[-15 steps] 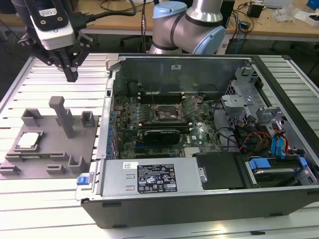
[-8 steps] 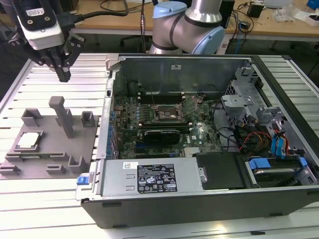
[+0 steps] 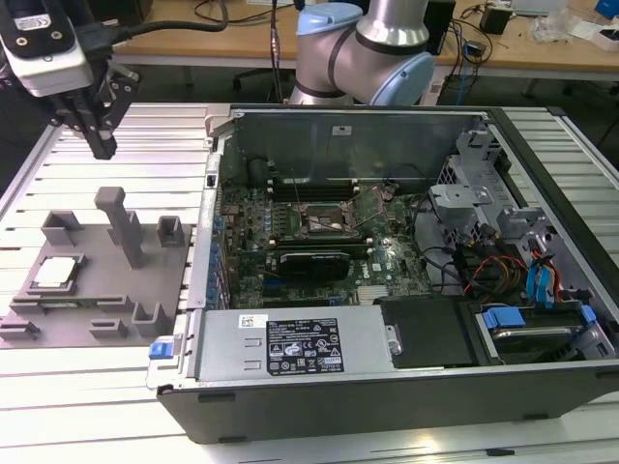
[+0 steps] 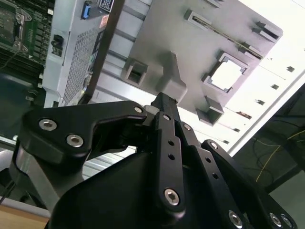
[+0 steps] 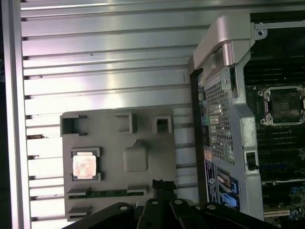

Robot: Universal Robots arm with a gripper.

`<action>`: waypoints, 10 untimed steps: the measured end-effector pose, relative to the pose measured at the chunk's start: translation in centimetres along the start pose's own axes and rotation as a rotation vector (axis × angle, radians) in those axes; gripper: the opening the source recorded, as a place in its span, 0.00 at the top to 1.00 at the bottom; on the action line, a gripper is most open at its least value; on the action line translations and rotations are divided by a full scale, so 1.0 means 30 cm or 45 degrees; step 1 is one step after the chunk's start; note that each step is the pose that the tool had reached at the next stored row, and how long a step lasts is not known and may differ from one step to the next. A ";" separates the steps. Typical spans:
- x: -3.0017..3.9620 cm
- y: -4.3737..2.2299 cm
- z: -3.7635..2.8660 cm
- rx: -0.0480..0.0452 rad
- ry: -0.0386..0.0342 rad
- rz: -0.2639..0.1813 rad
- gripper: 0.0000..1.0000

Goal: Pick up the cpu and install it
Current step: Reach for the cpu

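**Gripper empty, cpu not picked yet**

I read the gripper [image 3: 101, 150] as closed up on nothing, though the angle's poor. It hangs high by the grey fixture plate [image 3: 97, 285]. The cpu [image 3: 55, 274] lies flat in its pocket there, below the tool and toward the exterior view's left, well apart. The socket [image 3: 324, 220] is farther off, inside the case [image 3: 329, 150].

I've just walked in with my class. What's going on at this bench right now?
A robot arm is set to fit a cpu into an open computer case. The cpu lies in a square pocket of a grey holder plate on the slatted table, beside the case. The gripper hangs in the air near the plate, apart from the cpu, fingers together and holding nothing. The motherboard socket looks open and empty.
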State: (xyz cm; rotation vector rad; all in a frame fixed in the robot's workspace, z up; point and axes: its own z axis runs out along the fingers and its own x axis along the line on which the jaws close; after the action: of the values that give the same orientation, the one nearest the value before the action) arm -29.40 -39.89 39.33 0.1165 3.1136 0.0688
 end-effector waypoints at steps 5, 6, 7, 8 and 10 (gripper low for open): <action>0.057 -0.004 -0.001 0.000 -0.0001 0.000 0.89; 0.065 -0.005 -0.002 0.000 -0.0001 0.000 0.89; 0.077 -0.006 -0.002 0.000 -0.0001 0.000 0.89; 0.086 -0.006 -0.002 0.000 0.0000 0.000 0.89; 0.108 -0.008 -0.003 0.000 -0.0001 0.000 0.89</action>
State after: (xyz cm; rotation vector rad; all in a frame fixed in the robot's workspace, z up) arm -32.66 -39.88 39.33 0.1167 3.1135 0.0688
